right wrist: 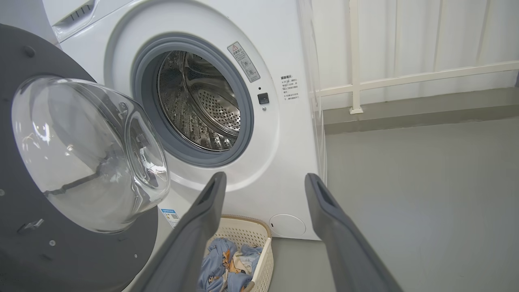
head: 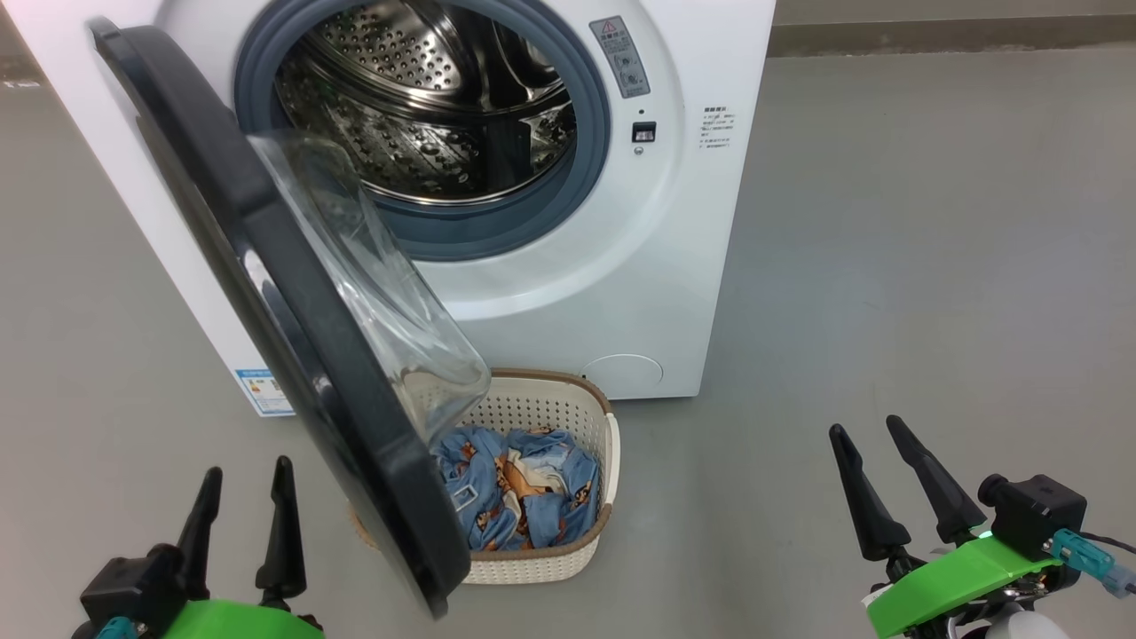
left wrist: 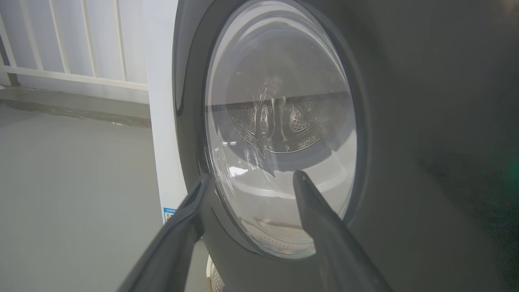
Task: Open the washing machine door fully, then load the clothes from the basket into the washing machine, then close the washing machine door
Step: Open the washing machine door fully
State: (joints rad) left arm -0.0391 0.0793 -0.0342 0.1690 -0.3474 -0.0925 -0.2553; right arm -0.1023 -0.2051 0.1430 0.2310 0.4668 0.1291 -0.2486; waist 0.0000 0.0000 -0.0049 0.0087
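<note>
Grey floor [head: 887,266] | washing machine door [head: 382,470] half-open, partly hiding basket [head: 532,566] of clothes [head: 524,497] | both jaws apart

Laundry corner: white front-loading washing machine [head: 621,293] on bare grey floor [head: 932,266], white railing [right wrist: 355,61] behind

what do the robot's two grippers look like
Both the left gripper and right gripper have two long, black, tapering fingers on a bright green mount. The right one carries a black camera block, a teal plug and a thin dark cable.
</note>
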